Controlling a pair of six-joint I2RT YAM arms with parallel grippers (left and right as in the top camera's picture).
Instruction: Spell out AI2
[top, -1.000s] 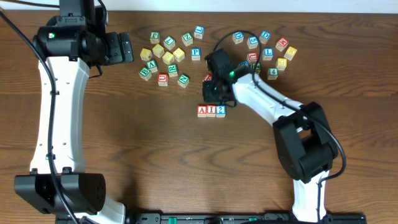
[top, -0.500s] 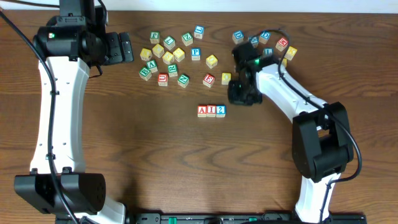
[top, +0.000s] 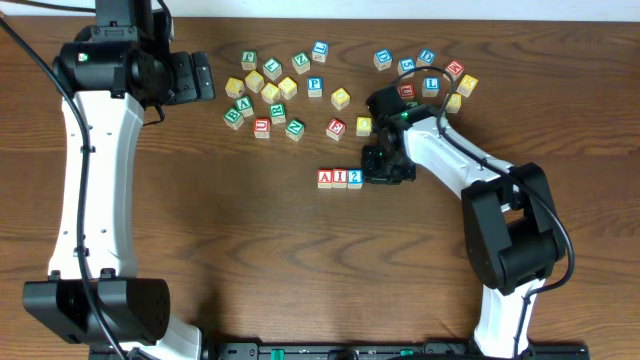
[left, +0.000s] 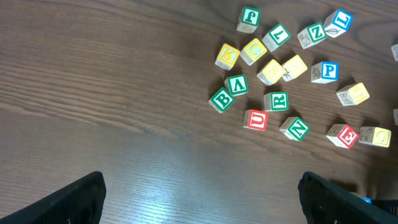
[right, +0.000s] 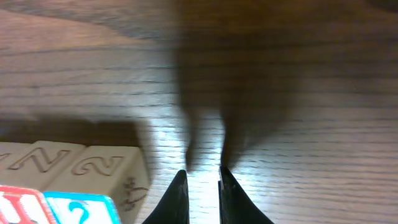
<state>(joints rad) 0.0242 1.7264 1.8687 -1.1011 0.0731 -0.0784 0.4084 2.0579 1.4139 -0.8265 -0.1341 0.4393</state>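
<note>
Three wooden cubes stand touching in a row mid-table: red A (top: 325, 178), red I (top: 340, 178) and blue 2 (top: 355, 178). My right gripper (top: 386, 168) hovers low just right of the 2 cube, apart from it. In the right wrist view the 2 cube (right: 93, 186) and the edge of the I cube (right: 18, 205) fill the lower left. The right gripper (right: 203, 183) is beside them with its jaws nearly together and nothing between them. My left gripper (top: 200, 78) is at the back left, and in its own view it (left: 205, 205) is wide open over bare wood.
Loose letter cubes are scattered along the back: a left group with a green A (top: 243, 106) and a blue P (top: 315, 86), and a right group (top: 430, 75) behind the right arm. A red cube (top: 336, 127) and a yellow one (top: 364, 126) lie just behind the row.
My right gripper has swung from just behind the row out to the right, then come forward beside the 2 cube. The three cubes and the left arm have not moved.
</note>
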